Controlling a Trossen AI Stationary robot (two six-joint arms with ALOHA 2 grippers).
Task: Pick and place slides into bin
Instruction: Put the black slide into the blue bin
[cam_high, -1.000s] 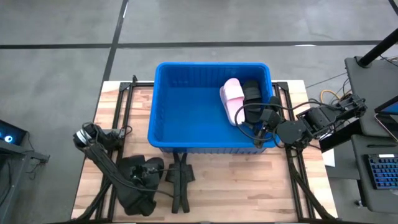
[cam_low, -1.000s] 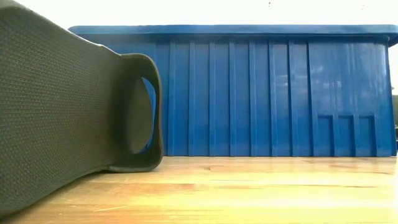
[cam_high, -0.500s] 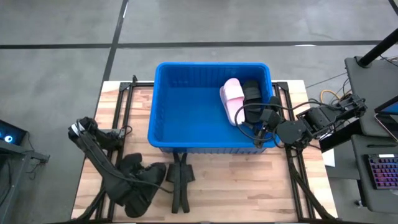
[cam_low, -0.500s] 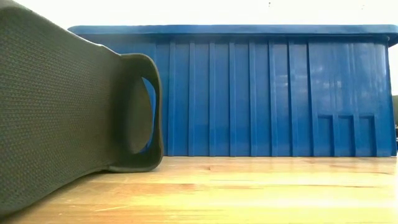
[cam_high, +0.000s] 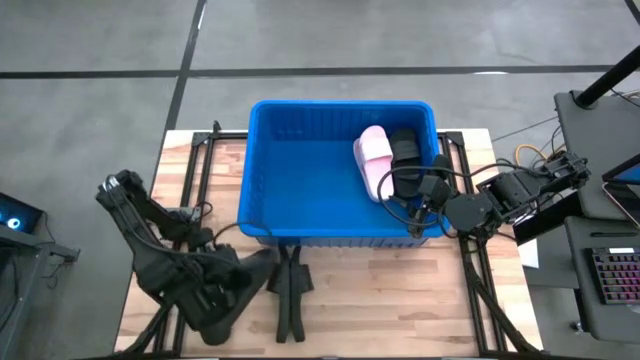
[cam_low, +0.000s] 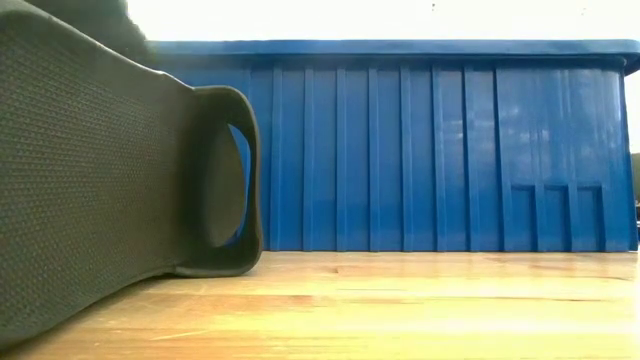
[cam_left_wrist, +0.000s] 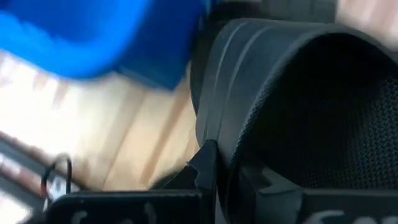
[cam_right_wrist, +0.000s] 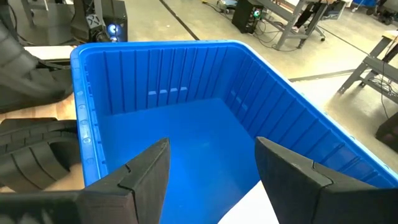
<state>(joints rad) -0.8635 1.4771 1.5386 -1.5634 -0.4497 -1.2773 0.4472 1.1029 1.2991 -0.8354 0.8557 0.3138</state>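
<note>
Gripping a black slide beside the bin, left gripper jaws; right gripper jaws part open at the bin's right rim.

Bright blue ribbed bin; pink slide beside seemingly black slide

No readable text, labels or nos. anywhere, incl. on the bin walls.

Even, soft overhead light — shadows faint. The left wrist view is smeared with blur; in the low view the sky-white background blows out above the bin, and the near slide looms soft.
</note>
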